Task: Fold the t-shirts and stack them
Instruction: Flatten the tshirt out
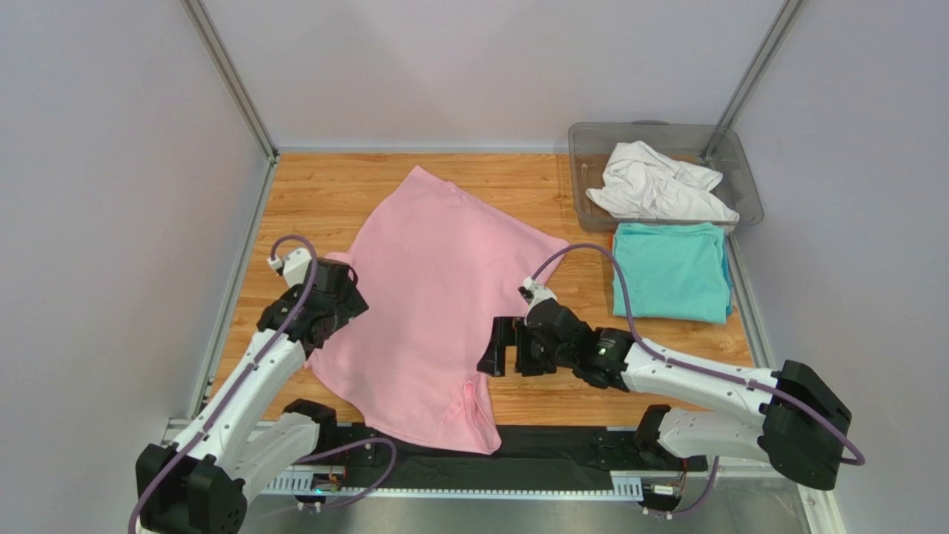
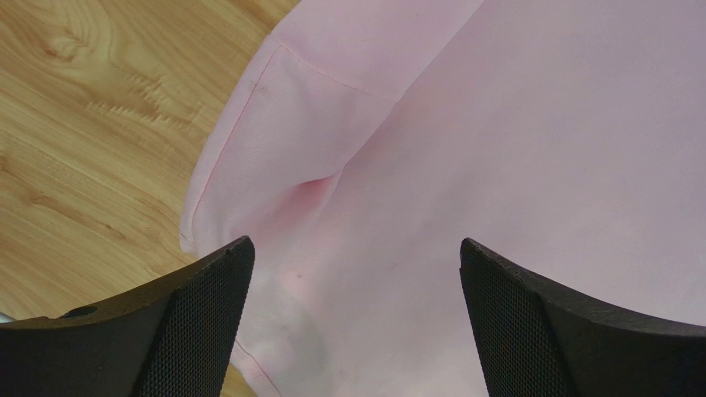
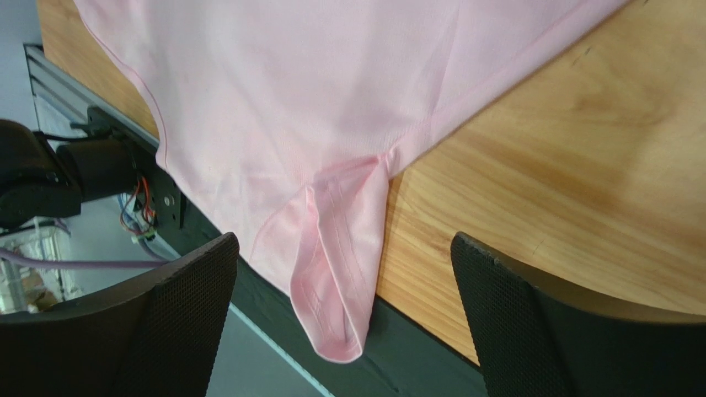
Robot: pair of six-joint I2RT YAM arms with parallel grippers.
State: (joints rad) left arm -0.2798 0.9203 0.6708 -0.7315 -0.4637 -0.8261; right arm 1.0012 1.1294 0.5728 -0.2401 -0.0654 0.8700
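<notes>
The light pink t-shirt (image 1: 434, 300) lies spread at an angle across the middle of the wooden table (image 1: 323, 189), and its near corner hangs over the front edge. My left gripper (image 1: 334, 303) is open over the shirt's left sleeve (image 2: 282, 132), with pink cloth between the fingers (image 2: 207, 322). My right gripper (image 1: 498, 347) is open just above the shirt's right side, and its view shows the folded corner (image 3: 340, 265) drooping past the table edge. The teal t-shirt (image 1: 672, 270) lies folded at the right. The white t-shirt (image 1: 657, 184) sits crumpled in the bin.
A clear grey plastic bin (image 1: 590, 139) stands at the back right corner, just behind the teal shirt. A black strip (image 1: 557, 445) and the arm bases run along the front edge. Grey walls close in the sides and back.
</notes>
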